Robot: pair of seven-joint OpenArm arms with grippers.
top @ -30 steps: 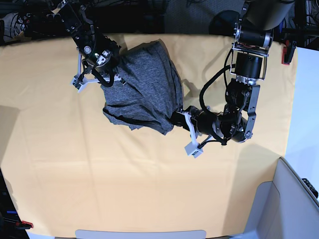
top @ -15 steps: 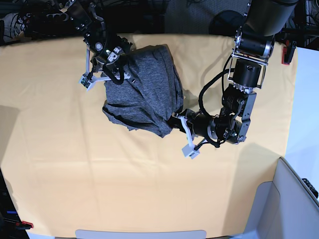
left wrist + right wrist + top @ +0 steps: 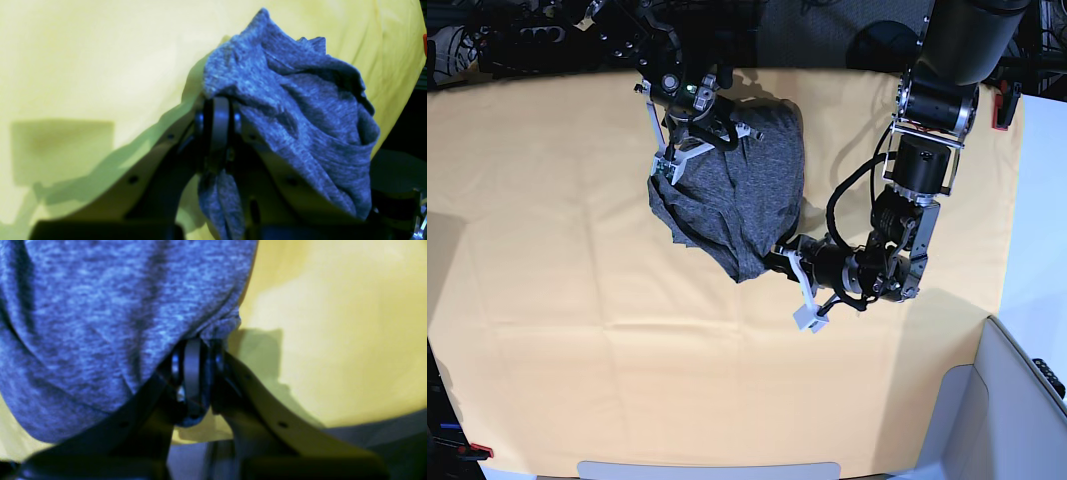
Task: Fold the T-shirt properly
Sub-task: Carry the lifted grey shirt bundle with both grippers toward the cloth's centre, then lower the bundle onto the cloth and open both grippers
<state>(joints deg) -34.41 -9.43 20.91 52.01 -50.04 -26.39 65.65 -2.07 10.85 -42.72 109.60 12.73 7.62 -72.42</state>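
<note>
Surface, yellow-orange table cloth: spread wide beneath both my jaws.

T-shirt: heather-grey knit, bunched in a hanging swag strung between my two jaws, not yet flat.

Left jaws: clamped tight on a gathered fold at the shirt's near end.

Right jaws: pinched fully closed on the far hem.

Step in hand, by my judgement: lifting and carrying the shirt to spread it. Next move calls for drawing my jaws apart to tension the cloth, then lowering it flat.

Change: the right jaws have swung rightward and the left jaws have dipped; right jaws tightened.
</note>
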